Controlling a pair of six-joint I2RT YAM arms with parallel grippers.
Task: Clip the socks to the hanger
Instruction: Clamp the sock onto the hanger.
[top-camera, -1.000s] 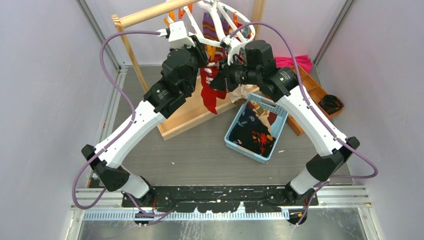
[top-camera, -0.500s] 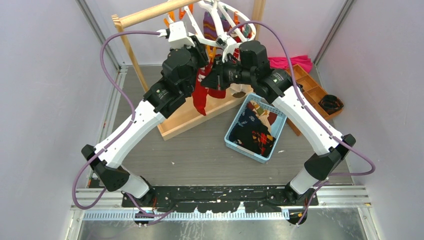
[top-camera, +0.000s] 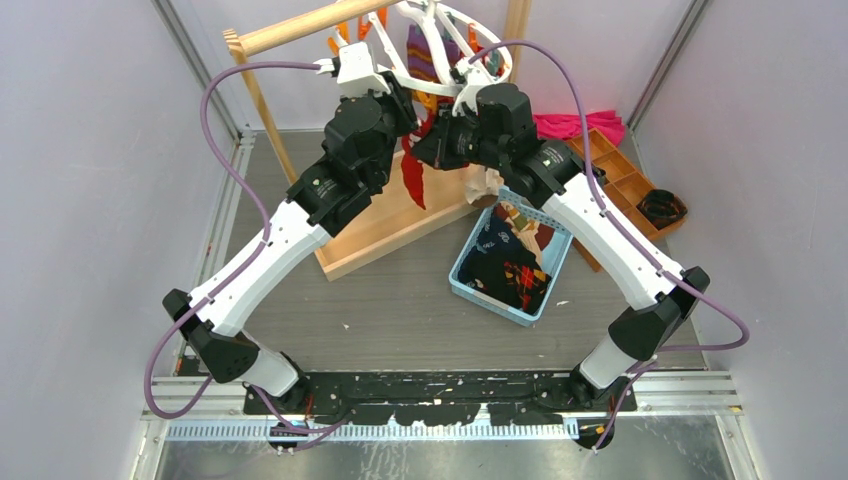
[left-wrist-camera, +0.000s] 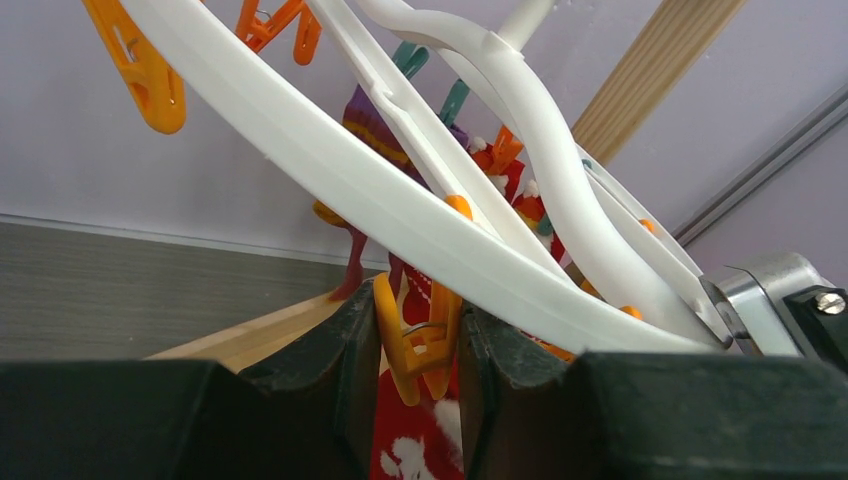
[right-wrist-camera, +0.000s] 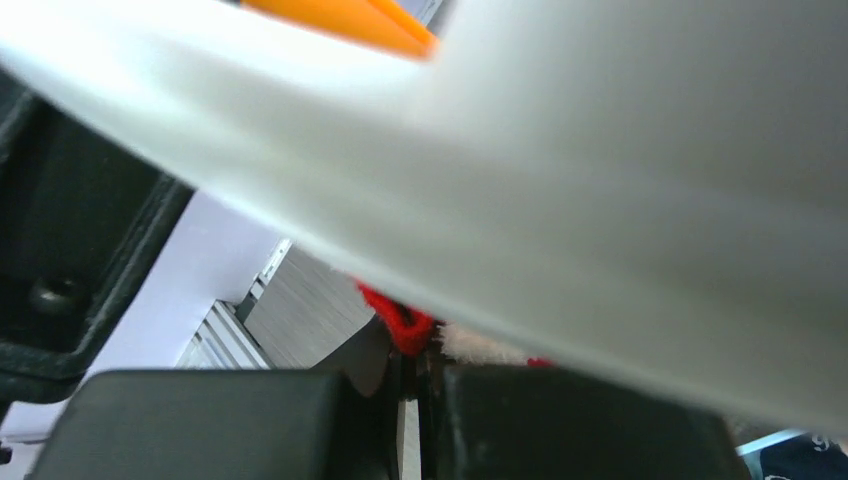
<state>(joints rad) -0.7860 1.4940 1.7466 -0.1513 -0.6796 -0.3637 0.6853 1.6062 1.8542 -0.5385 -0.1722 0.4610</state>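
1. Locate the hanger (top-camera: 432, 18). It is white, multi-armed and hung from the rod of the wooden rack (top-camera: 300, 30). All positions below are given relative to it.

2. Check the left pincer (left-wrist-camera: 415, 320). It sits directly under the hanger's left arms. Its two fingers (left-wrist-camera: 335, 370) are clamped on the handles of an orange clip (left-wrist-camera: 405, 350) that hangs from a white arm. A second orange clip (left-wrist-camera: 140, 70) hangs free, further left along the hanger.

3. Check the red sock (top-camera: 412, 178). It hangs just below the hanger's centre, between the two pincers and over the rack's base board. In the left wrist view its white-patterned fabric shows directly beneath the clamped clip. You cannot tell whether the clip's jaws hold the fabric.

4. Check the right pincer (right-wrist-camera: 412, 385). It is under the hanger's right side, so close that a blurred white arm fills most of its wrist view. Its fingers are clenched to a hairline gap, pinching the sock's red edge at the tips.

5. Note the blue basket (top-camera: 478, 235) of socks, which stands on the surface (top-camera: 400, 300) below and right of the hanger.
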